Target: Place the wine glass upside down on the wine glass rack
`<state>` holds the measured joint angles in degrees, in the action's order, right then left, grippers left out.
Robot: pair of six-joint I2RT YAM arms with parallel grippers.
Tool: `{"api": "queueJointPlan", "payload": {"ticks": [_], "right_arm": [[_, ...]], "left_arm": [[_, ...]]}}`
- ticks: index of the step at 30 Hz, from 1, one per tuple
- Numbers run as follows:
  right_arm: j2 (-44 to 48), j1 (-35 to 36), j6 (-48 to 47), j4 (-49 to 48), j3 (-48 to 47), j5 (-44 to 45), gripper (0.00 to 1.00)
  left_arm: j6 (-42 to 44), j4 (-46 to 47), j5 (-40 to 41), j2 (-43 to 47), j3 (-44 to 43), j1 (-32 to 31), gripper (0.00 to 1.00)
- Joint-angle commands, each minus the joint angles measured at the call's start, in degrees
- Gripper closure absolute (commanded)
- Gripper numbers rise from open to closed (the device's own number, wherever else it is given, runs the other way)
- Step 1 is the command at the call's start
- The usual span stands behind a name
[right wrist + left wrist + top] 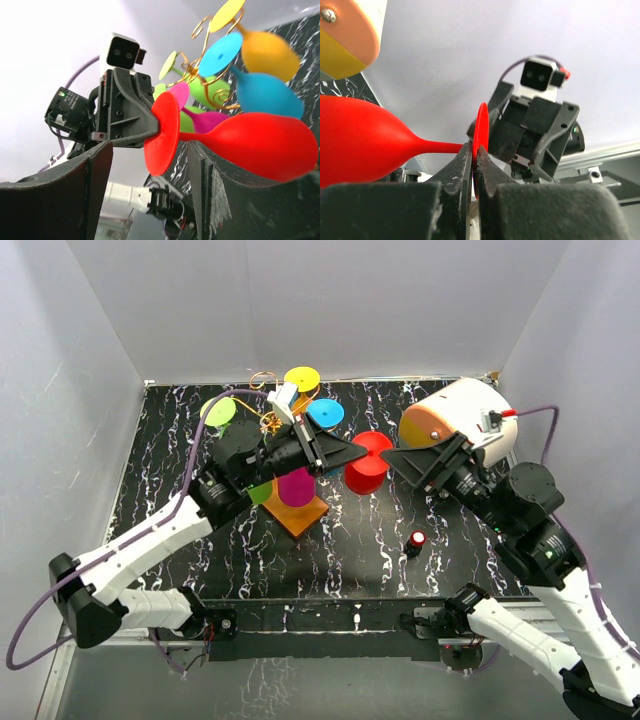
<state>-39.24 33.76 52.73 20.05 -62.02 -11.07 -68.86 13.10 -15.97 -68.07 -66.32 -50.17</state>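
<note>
The red wine glass [365, 476] is held upside down above the table. My left gripper [350, 452] is shut on the rim of its round foot [481, 131], and its bowl [355, 147] points left in the left wrist view. My right gripper [402, 462] is open right of the glass. In the right wrist view the foot [162, 132] hangs between its spread fingers [75, 192] and the bowl [255, 145] crosses above the right finger. The gold wire rack [272, 422] on its orange-brown base [303, 517] stands behind the left gripper. It holds yellow [267, 50], blue [265, 92], green and magenta glasses.
A large white dome with an orange face [455, 420] sits at the back right, close behind my right gripper. A small black knob with a red top [415, 540] stands on the marbled black table [350, 560] in front. White walls enclose the table.
</note>
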Motion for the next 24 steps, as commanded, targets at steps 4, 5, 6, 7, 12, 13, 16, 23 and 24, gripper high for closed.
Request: {"api": "queueJointPlan", "payload": {"ticks": [4, 5, 6, 7, 12, 13, 16, 23, 24], "right_arm": [[5.47, 0.18, -1.51, 1.46, -2.36, 17.89, 0.4], [6.22, 0.2, -1.61, 1.64, -2.21, 19.61, 0.4], [7.08, 0.22, -1.96, 1.76, -1.92, 21.5, 0.4], [8.02, 0.12, -2.37, 1.71, -1.37, 23.67, 0.41], [10.48, 0.12, -3.59, -0.15, 1.03, 27.99, 0.42], [10.37, 0.12, -3.58, -0.21, 1.15, 27.83, 0.42], [9.98, 0.19, -3.55, -0.56, 1.35, 27.33, 0.43], [10.45, 0.17, -3.6, -1.15, 1.93, 26.58, 0.43], [10.43, 0.15, -3.55, -1.2, 2.06, 26.36, 0.43]], "left_arm": [[-9.07, 1.71, -7.76, -5.82, -11.54, 4.44, 1.0], [-8.88, -1.48, -7.47, -6.76, -13.98, 4.65, 1.0], [-8.3, -3.77, -6.98, -7.52, -16.08, 4.78, 1.0], [-7.64, -5.81, -6.52, -8.38, -18.19, 4.8, 1.0], [-7.72, -9.71, -6.88, -13.39, -25.71, 7.01, 1.0], [-8.17, -9.69, -7.88, -14.67, -27.03, 7.69, 1.0], [-10.65, -7.62, -10.69, -17.74, -29.7, 9.48, 1.0], [-14.5, -3.76, -13.4, -23.1, -33.28, 13.9, 1.0], [-14.92, -3.23, -13.7, -23.78, -33.95, 15.01, 1.0]]}}
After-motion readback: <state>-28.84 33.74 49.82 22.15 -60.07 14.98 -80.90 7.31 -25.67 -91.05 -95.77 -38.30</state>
